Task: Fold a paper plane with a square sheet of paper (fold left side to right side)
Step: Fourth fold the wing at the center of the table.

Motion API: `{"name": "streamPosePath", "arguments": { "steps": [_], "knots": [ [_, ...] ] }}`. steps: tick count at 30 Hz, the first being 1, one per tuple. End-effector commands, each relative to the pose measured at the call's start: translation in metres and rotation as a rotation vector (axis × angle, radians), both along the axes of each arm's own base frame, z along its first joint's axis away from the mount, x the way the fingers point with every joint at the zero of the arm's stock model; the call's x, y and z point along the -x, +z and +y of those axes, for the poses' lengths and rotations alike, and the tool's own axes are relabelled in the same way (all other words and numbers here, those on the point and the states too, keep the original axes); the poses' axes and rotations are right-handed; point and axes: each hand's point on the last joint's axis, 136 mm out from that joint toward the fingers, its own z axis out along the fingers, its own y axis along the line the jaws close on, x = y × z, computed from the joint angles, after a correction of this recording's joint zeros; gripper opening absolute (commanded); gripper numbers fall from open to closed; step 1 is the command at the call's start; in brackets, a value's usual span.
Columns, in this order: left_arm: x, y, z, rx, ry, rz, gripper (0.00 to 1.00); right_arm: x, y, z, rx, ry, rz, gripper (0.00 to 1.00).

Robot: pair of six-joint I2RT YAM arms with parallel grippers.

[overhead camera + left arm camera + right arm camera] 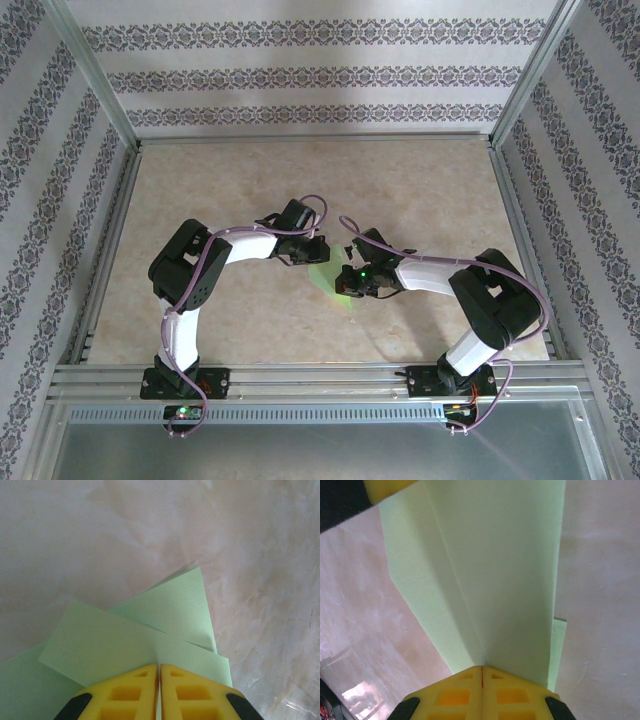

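Two grips: left pincer (159,667) and right pincer (482,668) pinch the folded paper (328,279), its long axis running between them.

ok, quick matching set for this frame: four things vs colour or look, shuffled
1 paper
2 claw fingers
3 table
4 wall

A yellow
B striped pattern
C light green
D beige marble

Pairs: 1-C, 2-A, 3-D, 4-B
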Motion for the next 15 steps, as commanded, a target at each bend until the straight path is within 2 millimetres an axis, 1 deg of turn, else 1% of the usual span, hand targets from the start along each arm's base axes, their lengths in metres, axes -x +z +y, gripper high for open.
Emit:
{"name": "streamPosePath", "arguments": {
  "steps": [1, 5, 9, 15],
  "knots": [
    [0.007, -0.03, 0.023, -0.095, 0.021, 0.052, 0.11, 0.0, -0.012, -0.009, 0.027, -0.029, 0.025, 0.0],
    [0.007, -0.031, 0.023, -0.102, 0.02, 0.052, 0.11, 0.009, -0.019, -0.013, 0.03, -0.032, 0.061, 0.0],
    [0.007, -0.032, 0.026, -0.12, 0.021, 0.049, 0.11, 0.022, -0.024, -0.021, 0.034, -0.04, 0.084, 0.0],
    [0.006, -0.035, 0.03, -0.13, 0.027, 0.057, 0.11, 0.042, -0.027, -0.029, 0.017, -0.024, 0.098, 0.0]
  ]
}}
